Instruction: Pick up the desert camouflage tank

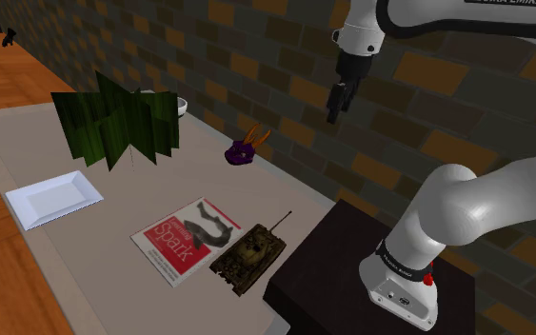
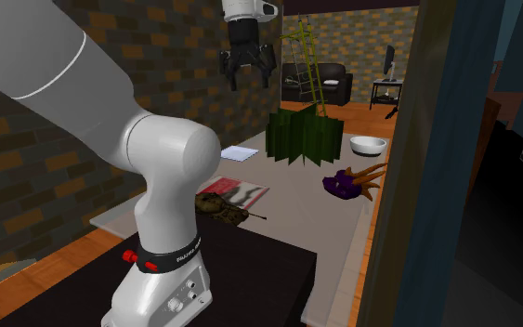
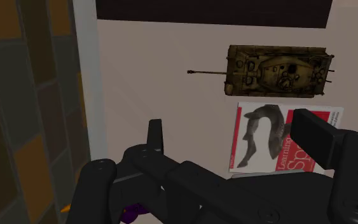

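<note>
- Shoulder view: the gripper [image 1: 337,103] is being held high in the air, close to the brick wall [image 1: 256,48], with nothing between its fingers.
- Its fingers [image 3: 155,137] are being kept spread apart, as is being shown in the wrist view and in the second exterior view, where the gripper [image 2: 248,72] is hanging above the far part of the table [image 2: 296,200].
- The desert camouflage tank [image 1: 248,255] is being carried by the table [image 1: 285,181] at its near edge, just to the left of the stand [image 1: 332,276] and just beside the magazine [image 1: 182,238].
- From the gripper the tank is lying well below and nearer to the shoulder camera, so a long descent back toward the stand is being called for, as judged.
- In the wrist view the tank [image 3: 278,70] is lying ahead of the gripper [image 3: 231,124], with the magazine [image 3: 279,146] between.
- The hull's long axis, barrel included, is running along the line joining the two fingers; a turn of the wrist, about a quarter, is probably being required so that the narrow width is spanned.
</note>
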You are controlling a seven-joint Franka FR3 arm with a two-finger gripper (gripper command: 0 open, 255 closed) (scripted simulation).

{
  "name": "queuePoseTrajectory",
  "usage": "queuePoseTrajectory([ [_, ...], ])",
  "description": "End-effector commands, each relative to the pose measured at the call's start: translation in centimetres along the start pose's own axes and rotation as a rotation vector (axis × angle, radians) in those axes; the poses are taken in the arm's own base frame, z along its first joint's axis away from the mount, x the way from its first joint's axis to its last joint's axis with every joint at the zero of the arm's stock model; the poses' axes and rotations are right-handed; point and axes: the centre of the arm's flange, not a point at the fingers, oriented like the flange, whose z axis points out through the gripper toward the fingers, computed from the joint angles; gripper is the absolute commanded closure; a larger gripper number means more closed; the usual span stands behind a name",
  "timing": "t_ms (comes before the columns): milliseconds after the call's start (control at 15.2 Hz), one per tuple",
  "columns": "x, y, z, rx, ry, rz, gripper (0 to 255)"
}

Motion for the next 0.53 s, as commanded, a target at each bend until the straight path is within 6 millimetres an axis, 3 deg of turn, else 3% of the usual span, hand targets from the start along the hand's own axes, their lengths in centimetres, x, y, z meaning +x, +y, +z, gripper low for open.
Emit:
queuePoseTrajectory([
  [0, 0.0, 0.0, 0.0, 0.0, 0.0, 0.0, 0],
  [462, 2.3, -1.7, 8.5, 0.018, 0.041, -0.338, 0],
])
